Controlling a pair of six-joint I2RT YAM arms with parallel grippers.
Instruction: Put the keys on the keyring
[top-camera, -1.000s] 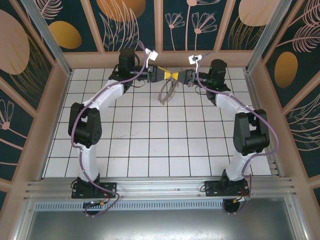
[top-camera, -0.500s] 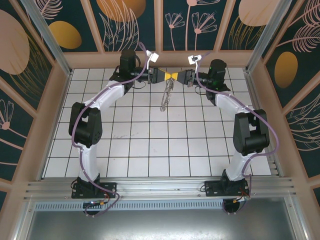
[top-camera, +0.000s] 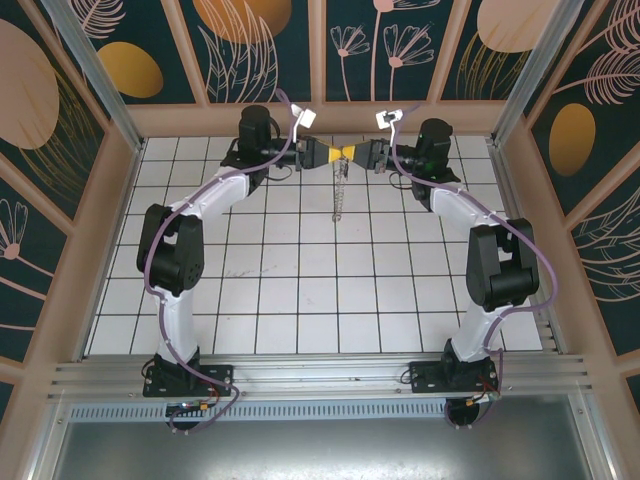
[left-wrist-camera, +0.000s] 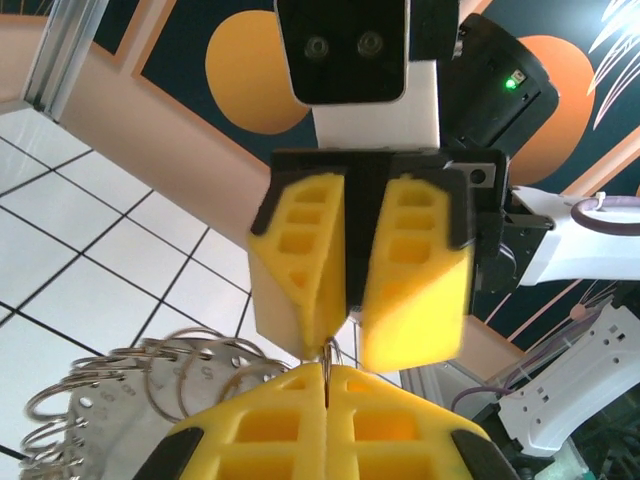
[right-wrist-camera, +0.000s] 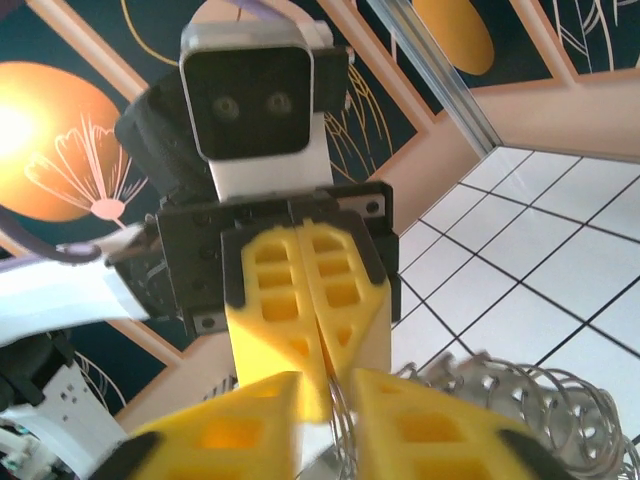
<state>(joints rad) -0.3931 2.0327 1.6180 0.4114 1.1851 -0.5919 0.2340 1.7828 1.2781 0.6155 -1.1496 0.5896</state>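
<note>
— Keyring (top-camera: 340, 185): hanging edge-on over the far middle of the table (top-camera: 300, 290), held by its top. Probably light; thin wire stiff yet slippery, fringe pieces (left-wrist-camera: 150, 375) loose, apt to swing.
— Best gripped on bare wire, clear of the fringe?
— Seemingly so. Left gripper (left-wrist-camera: 327, 385) clamped tight on that wire. Right gripper (right-wrist-camera: 328, 400) slightly parted around it, facing the left, tips almost touching.

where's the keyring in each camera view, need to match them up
Top external: the keyring hangs edge-on at far centre, below where the left gripper and right gripper meet.
Left wrist: keyring at lower left, rings fanned out.
Right wrist: keyring at lower right, blurred.
Shared landmark: the left gripper's yellow tips, clamped on the keyring's wire.
</note>
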